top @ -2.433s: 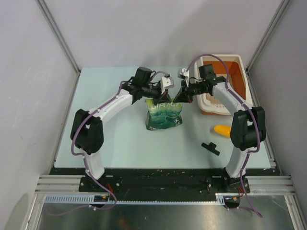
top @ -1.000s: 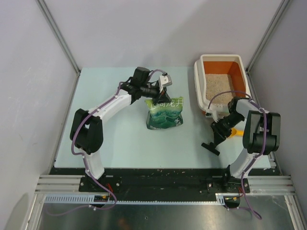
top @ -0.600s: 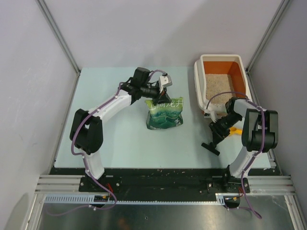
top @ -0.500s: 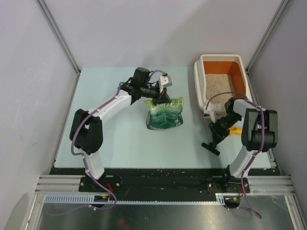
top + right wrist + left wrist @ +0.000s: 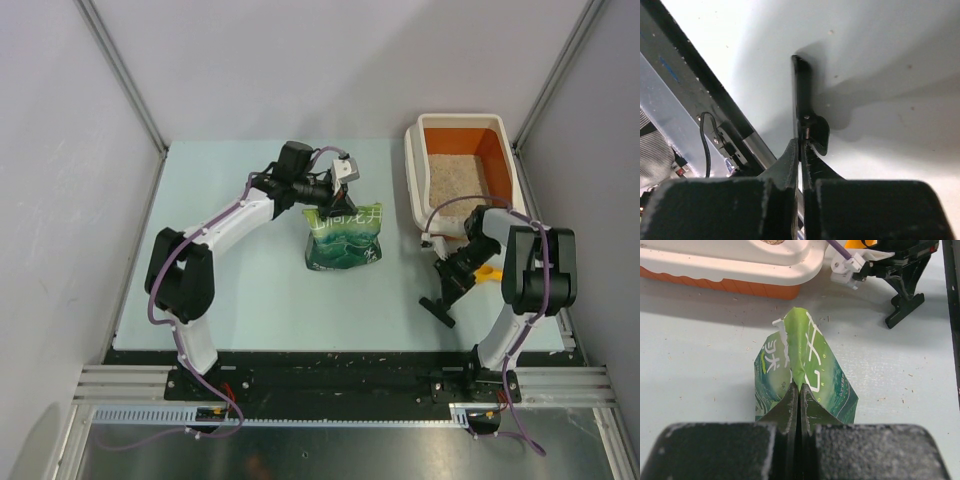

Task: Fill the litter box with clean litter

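Top external view: two closed grips, two slip risks

The left pincer (image 5: pixel 799 388) pinches the top fold of the green bag (image 5: pixel 816 372). The right pincer (image 5: pixel 801 150) nips the thin edge of the black clip (image 5: pixel 800 95) on the counter (image 5: pixel 250 290). Either slight hold may slip or twist. The litter box (image 5: pixel 415 195), with clean litter (image 5: pixel 452 180) inside, sits at upper right.

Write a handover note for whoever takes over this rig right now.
Grippers: the left gripper is shut on the top edge of the green bag, which stands upright mid-table. The right gripper is shut on the black clip at the table's front right.
Things: the litter box sits in the far right corner. The yellow scoop lies by the right arm.
Done: a layer of litter is in the box.
Left: probably carry the clip to the bag's pinched top and seal it.
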`<state>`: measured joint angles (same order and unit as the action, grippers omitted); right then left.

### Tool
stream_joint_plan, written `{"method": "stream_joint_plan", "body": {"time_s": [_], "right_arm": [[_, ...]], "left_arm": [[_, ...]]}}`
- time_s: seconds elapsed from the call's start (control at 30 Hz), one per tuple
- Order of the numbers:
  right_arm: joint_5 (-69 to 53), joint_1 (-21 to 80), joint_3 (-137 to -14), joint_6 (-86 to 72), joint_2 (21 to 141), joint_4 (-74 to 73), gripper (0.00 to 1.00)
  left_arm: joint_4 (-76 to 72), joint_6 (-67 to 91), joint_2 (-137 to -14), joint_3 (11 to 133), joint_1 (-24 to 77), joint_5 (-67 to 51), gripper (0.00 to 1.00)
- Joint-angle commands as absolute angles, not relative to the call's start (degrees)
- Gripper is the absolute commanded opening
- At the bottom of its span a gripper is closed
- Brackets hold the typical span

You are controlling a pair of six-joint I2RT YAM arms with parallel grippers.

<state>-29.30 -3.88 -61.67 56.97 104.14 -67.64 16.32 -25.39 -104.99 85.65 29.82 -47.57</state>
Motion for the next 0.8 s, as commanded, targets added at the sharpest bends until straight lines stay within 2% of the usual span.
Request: {"method": "stream_joint_plan", "body": {"time_s": [0.0, 0.27, 0.4, 0.77], "right_arm": [[-31.55, -3.17, -60.82, 59.41, 99.77, -68.81, 0.00], [-34.54, 6.58, -63.36, 67.40, 83.33, -74.26, 0.00], [-36.47, 11.68, -68.36, 67.85, 78.05, -71.46, 0.00], [-43.24, 13.18, -86.82, 56.35, 90.06, -59.25, 0.00]], "left_arm": [[17.84, -24.52, -103.01, 84.73, 29.79, -45.79, 0.00], [17.75, -24.61, -103.62, 85.08, 29.79, -47.11, 0.00], [17.84, -24.78, -103.62, 85.34, 29.79, -47.46, 0.00], [17.93, -25.31, -103.27, 84.90, 30.41, -50.54, 0.00]]}}
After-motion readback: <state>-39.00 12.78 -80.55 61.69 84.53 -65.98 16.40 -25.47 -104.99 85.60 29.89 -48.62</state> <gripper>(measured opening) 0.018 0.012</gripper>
